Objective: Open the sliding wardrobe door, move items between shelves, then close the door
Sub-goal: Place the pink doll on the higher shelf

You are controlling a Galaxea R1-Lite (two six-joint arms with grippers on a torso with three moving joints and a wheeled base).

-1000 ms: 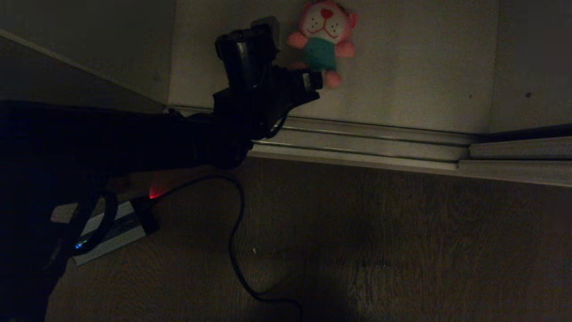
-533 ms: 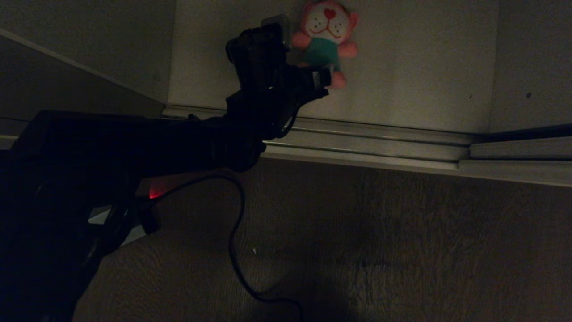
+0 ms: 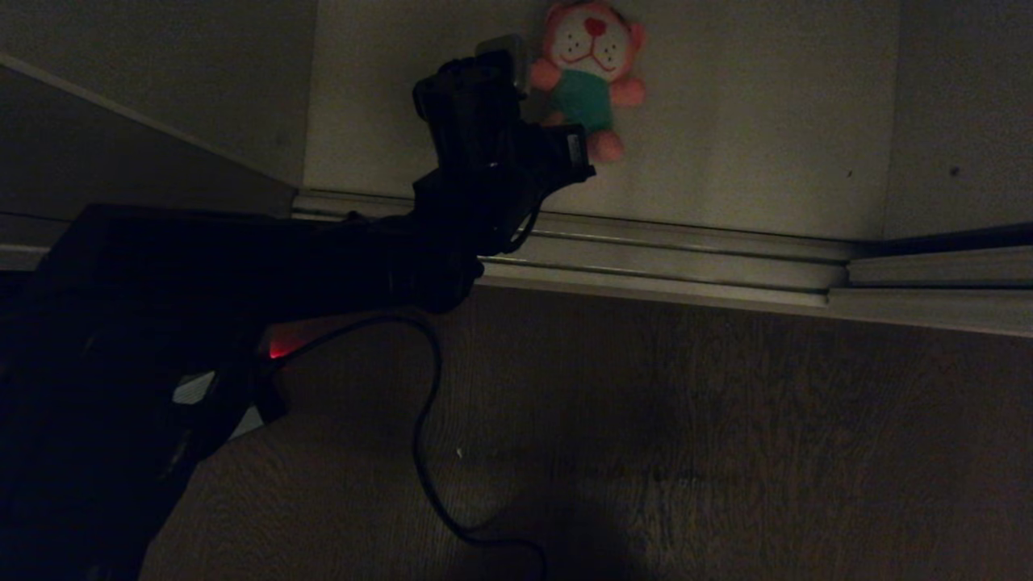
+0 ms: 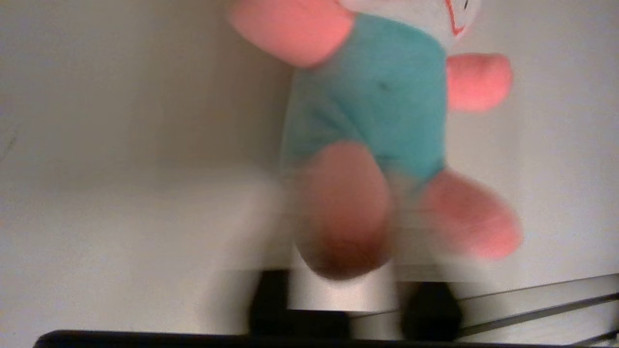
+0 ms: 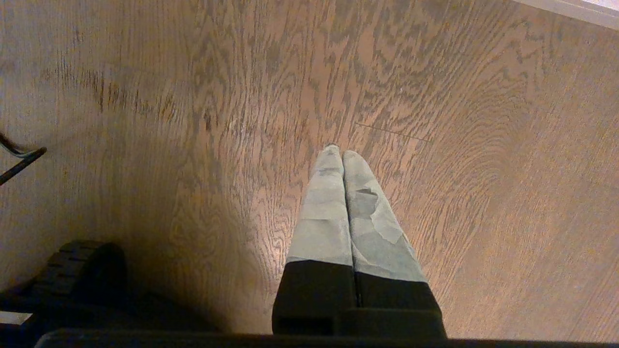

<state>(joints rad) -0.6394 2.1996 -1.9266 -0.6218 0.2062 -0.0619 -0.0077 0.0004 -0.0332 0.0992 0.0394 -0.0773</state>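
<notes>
- One wide bottom shelf (image 3: 767,121) carries everything here. It's the biggest thing around, with plenty of bare board out toward its right side.
- The ribbed floor track (image 3: 686,258) runs along the shelf's front edge. Anything I pull out has to clear that lip, so I'd lift first and only then draw back.
- The wood floor (image 5: 193,121) is where my right gripper (image 5: 342,159) hangs parked, pads pressed together on nothing, well apart from the action.
- The side panel (image 3: 161,81) closes off the shelf's left end, and my left arm already fills that corner. My guess is the free way out is up and toward the front edge, not sideways.
- The pink plush toy (image 3: 585,77) lies toward the back edge of the shelf, face up, roughly mid-board.
- My left gripper (image 4: 343,285) looks pinched onto the toy's leg (image 4: 344,208). The wrist view is smeared, but the leg sits right between the pads.
- A one-leg hold on something this floppy probably means it'll dangle and swing. I'd raise it slowly, keep the body off the track, and watch for the leg slipping out.
- The cable (image 3: 424,436) loops on the floor below my arm, so I'd keep my elbow off it.
</notes>
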